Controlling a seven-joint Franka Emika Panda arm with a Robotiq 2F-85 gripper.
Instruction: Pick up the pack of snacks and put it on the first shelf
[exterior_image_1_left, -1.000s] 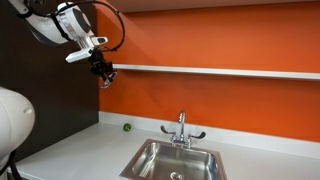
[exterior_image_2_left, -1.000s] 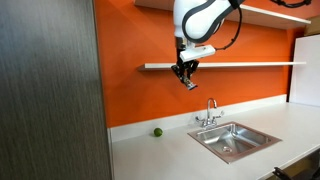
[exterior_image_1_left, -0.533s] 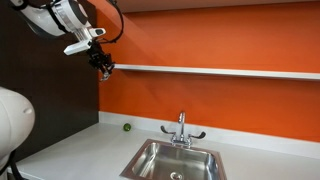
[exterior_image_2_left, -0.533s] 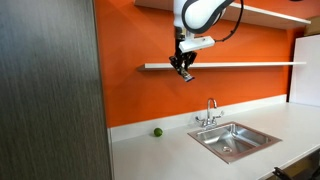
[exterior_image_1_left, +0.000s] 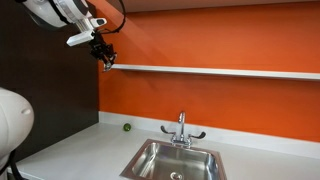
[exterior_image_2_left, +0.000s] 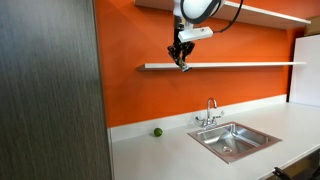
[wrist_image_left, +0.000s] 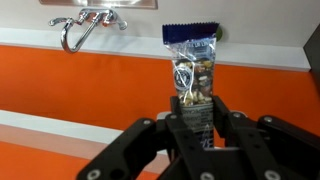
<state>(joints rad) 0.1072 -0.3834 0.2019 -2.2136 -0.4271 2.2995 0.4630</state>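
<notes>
My gripper (wrist_image_left: 197, 108) is shut on the pack of snacks (wrist_image_left: 192, 62), a thin clear-windowed packet with dark blue ends that sticks out past the fingertips. In both exterior views the gripper (exterior_image_1_left: 105, 59) (exterior_image_2_left: 181, 62) holds the packet high up against the orange wall, right at the level of the first shelf (exterior_image_1_left: 220, 71) (exterior_image_2_left: 240, 65), a long thin white board, near its end. In the exterior views the packet is only a small dark shape at the fingers.
A steel sink (exterior_image_1_left: 178, 160) (exterior_image_2_left: 232, 139) with a tap (exterior_image_1_left: 181, 128) (exterior_image_2_left: 210, 109) is set in the white counter (exterior_image_1_left: 80, 150) below. A small green ball (exterior_image_1_left: 126, 126) (exterior_image_2_left: 157, 131) lies on the counter by the wall. A second shelf (exterior_image_2_left: 270, 12) hangs higher. A dark panel (exterior_image_2_left: 50, 90) stands beside.
My gripper has risen with the pack of snacks from below the first shelf to shelf level, moving closer to the wall.
</notes>
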